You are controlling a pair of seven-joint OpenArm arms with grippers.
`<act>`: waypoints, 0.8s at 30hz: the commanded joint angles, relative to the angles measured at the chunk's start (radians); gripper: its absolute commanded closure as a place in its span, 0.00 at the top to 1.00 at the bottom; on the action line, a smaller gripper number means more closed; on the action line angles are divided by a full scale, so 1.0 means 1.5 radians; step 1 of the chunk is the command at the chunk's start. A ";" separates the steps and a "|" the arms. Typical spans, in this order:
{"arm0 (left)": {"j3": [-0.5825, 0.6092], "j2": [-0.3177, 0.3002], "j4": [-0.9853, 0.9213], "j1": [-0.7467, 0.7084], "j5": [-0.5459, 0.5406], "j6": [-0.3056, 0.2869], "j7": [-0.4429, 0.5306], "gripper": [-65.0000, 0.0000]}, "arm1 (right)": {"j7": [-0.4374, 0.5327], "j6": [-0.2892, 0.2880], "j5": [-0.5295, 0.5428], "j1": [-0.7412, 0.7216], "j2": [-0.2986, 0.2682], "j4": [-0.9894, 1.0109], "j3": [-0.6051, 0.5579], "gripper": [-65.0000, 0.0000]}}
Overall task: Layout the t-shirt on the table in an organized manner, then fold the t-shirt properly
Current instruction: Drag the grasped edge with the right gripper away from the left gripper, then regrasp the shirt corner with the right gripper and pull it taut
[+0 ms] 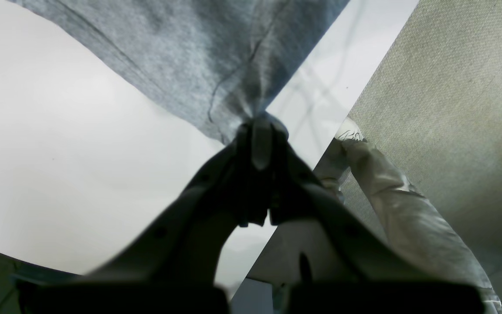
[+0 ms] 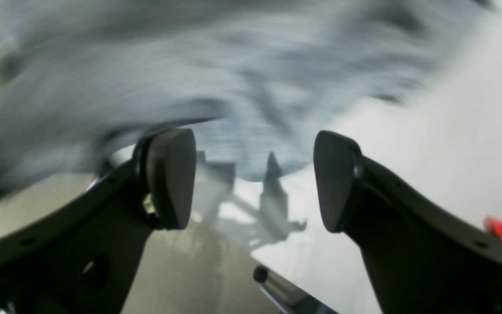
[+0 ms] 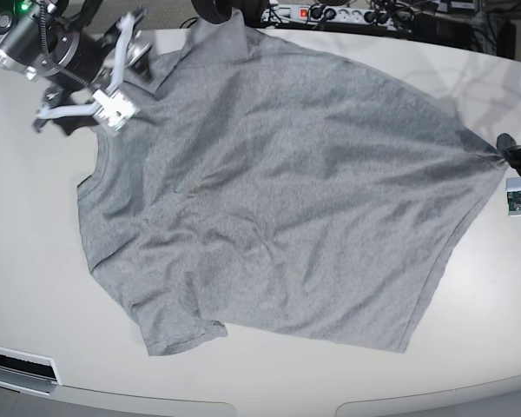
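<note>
The heather-grey t-shirt [image 3: 278,191] lies spread over the white table [image 3: 35,261], plain side up, collar end toward the far left and hem toward the right. Its right-hand corner is drawn to a point over the table's right edge, where my left gripper [image 3: 505,149] is shut on it. The left wrist view shows the fabric [image 1: 198,56] bunched in those jaws [image 1: 259,126]. At the far left by the collar, my right gripper [image 3: 126,65] stands open. In the right wrist view its fingers [image 2: 170,179] stand wide apart with nothing between them, the blurred shirt [image 2: 216,74] just beyond.
A power strip and cables [image 3: 330,13] run along the table's far edge. Beside the table's right edge are carpeted floor [image 1: 460,87] and a wrapped pale post [image 1: 390,187]. A small red and blue item [image 2: 499,229] shows at the right of the right wrist view.
</note>
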State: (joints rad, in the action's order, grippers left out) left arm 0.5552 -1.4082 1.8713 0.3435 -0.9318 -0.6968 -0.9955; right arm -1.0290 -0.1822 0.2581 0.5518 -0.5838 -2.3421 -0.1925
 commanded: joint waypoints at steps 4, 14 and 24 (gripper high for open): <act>-0.010 -0.018 0.003 0.009 0.004 -0.001 0.000 0.00 | 0.016 0.031 0.000 0.003 0.022 -0.009 0.003 0.67; -0.010 -0.018 0.002 0.009 0.004 -0.001 -0.001 0.00 | 0.054 0.104 -0.003 0.001 0.142 0.074 0.071 0.56; -0.010 -0.017 -0.045 0.009 0.003 -0.001 0.005 0.00 | 0.079 -0.028 0.163 -0.006 0.268 0.246 0.298 0.56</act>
State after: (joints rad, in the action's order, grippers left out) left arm 0.5552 -1.4078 1.7992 0.3435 -0.9230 -0.6968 -0.9890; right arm -0.9272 -0.2268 0.4919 0.5457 -0.1722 -1.9560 0.2523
